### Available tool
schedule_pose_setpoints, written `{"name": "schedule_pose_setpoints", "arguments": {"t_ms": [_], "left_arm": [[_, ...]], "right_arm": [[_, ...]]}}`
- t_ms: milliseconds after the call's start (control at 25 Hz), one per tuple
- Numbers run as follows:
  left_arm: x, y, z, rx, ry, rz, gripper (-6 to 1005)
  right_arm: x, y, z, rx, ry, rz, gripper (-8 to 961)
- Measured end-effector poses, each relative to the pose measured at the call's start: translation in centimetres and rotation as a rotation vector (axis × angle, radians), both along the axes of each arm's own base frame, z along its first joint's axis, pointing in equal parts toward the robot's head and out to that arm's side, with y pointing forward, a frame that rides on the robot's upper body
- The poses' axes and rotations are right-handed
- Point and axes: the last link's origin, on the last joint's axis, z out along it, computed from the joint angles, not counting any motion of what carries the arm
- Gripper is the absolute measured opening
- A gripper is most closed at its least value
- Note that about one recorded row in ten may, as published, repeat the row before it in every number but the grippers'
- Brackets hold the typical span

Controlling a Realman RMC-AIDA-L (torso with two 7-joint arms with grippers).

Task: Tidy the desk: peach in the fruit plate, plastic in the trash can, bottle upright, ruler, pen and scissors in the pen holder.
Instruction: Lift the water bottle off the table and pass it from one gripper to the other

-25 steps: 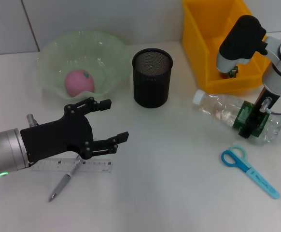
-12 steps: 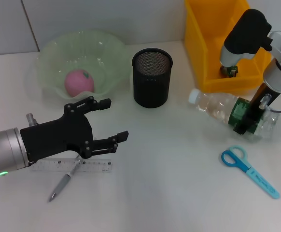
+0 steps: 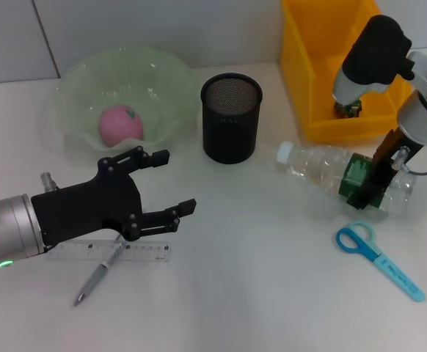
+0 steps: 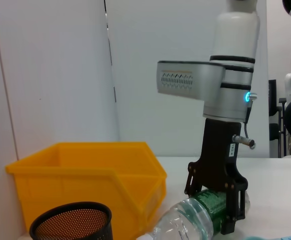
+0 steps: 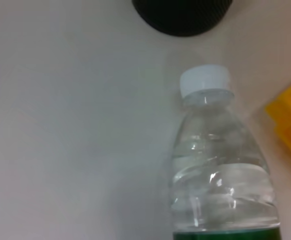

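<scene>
A clear bottle (image 3: 318, 163) with a green label lies on its side at the right, its white cap (image 5: 205, 80) pointing toward the black mesh pen holder (image 3: 230, 117). My right gripper (image 3: 364, 189) is shut on the bottle's labelled part, which also shows in the left wrist view (image 4: 213, 206). My left gripper (image 3: 177, 181) hovers open over the left of the desk, just above the ruler (image 3: 111, 253) and the pen (image 3: 96, 279). The peach (image 3: 120, 125) sits in the green fruit plate (image 3: 166, 77). Blue scissors (image 3: 378, 260) lie at the front right. The plastic is in the yellow trash can.
The yellow trash can (image 3: 309, 66) stands at the back right, close behind the bottle and under my right arm. The pen holder stands between the plate and the bin. Bare desk lies in the middle and along the front.
My right gripper has shifted left with the bottle, so the cap now lies nearer the pen holder. The left arm has not moved.
</scene>
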Motion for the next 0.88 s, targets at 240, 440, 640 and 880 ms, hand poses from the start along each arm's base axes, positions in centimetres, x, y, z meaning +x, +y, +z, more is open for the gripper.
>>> {"name": "schedule_pose_setpoints", "arguments": {"t_ms": [240,440,640,880], "left_arm": [[-0.1,0.0,0.0,0.001,-0.002,0.002,859],[0.0,0.0,0.2,0.009,-0.014,0.006,859],[0.1,0.1,0.6,0.034,-0.048,0.017,859],[0.2,-0.1,1.2,0.052,-0.098,0.022,859]], "right_arm": [[-0.3,-0.8,0.6,0.02,0.082,0.048,775],[0.0,-1.2,1.1,0.04,0.179,0.056,775],[0.3,-2.0,2.0,0.054,0.328,0.085,774],[0.5,-3.0,3.3,0.084,0.53,0.138,775]]}}
